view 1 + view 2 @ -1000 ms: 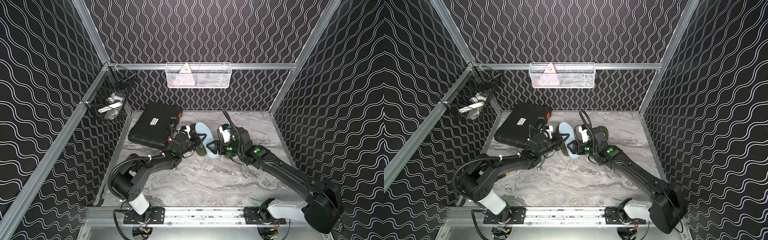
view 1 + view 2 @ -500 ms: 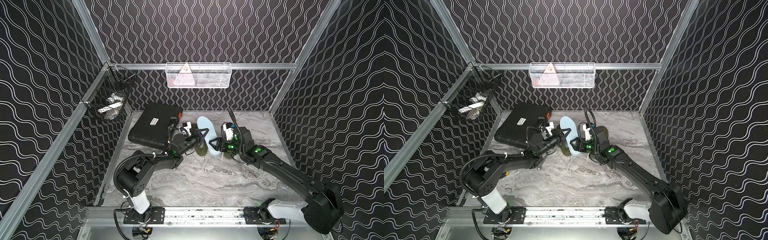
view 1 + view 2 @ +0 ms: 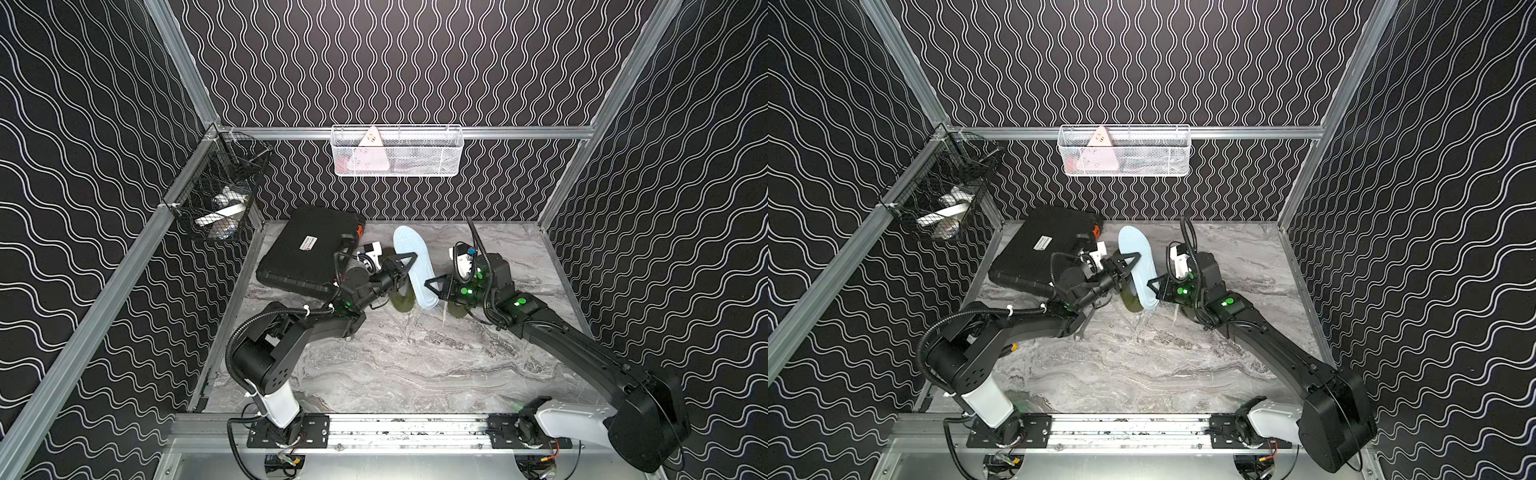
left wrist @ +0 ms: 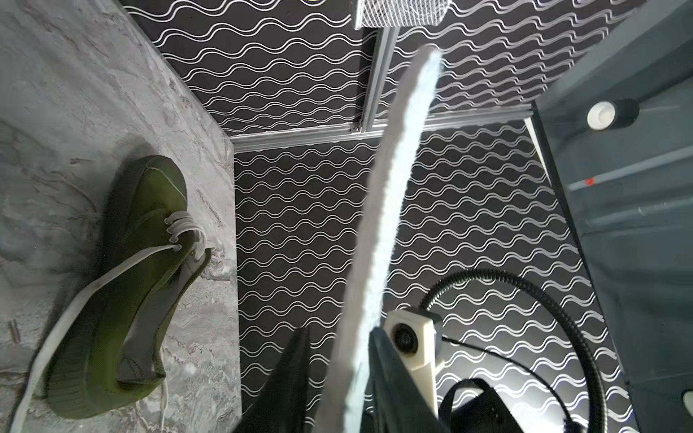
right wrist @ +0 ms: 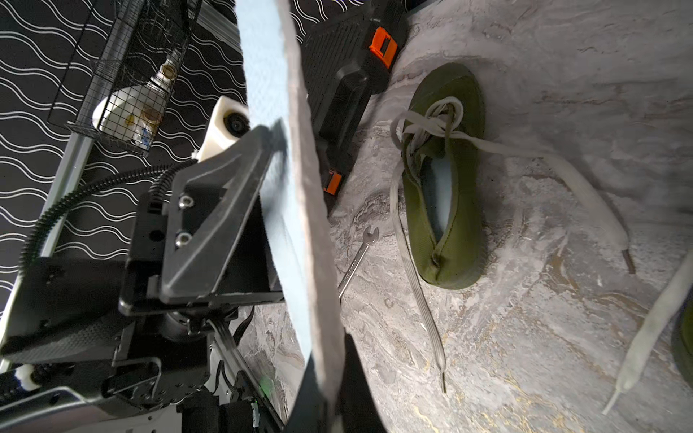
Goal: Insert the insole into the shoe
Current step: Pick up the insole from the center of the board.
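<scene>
The light blue insole (image 3: 409, 249) (image 3: 1133, 249) stands on edge above the table between both arms. My right gripper (image 3: 431, 285) (image 5: 330, 360) is shut on its lower end. My left gripper (image 3: 408, 261) (image 4: 339, 331) straddles its middle with the jaws open; one finger is clear of the insole (image 4: 390, 187), the other rests against it. One olive green shoe (image 3: 402, 302) (image 5: 446, 180) lies under the insole, laces loose, with a blue lining showing inside. Another green shoe (image 4: 123, 270) (image 3: 457, 311) lies beneath my right wrist.
A black hard case (image 3: 309, 249) lies at the back left, close behind my left arm. A small wrench (image 5: 358, 258) lies on the marble table (image 3: 415, 365) beside the shoe. A black wire basket (image 3: 220, 199) hangs on the left wall and a white one (image 3: 397, 151) on the back wall.
My right gripper has shut on the insole's lower end and my left gripper's jaws have parted from it. The insole stands a little more upright.
</scene>
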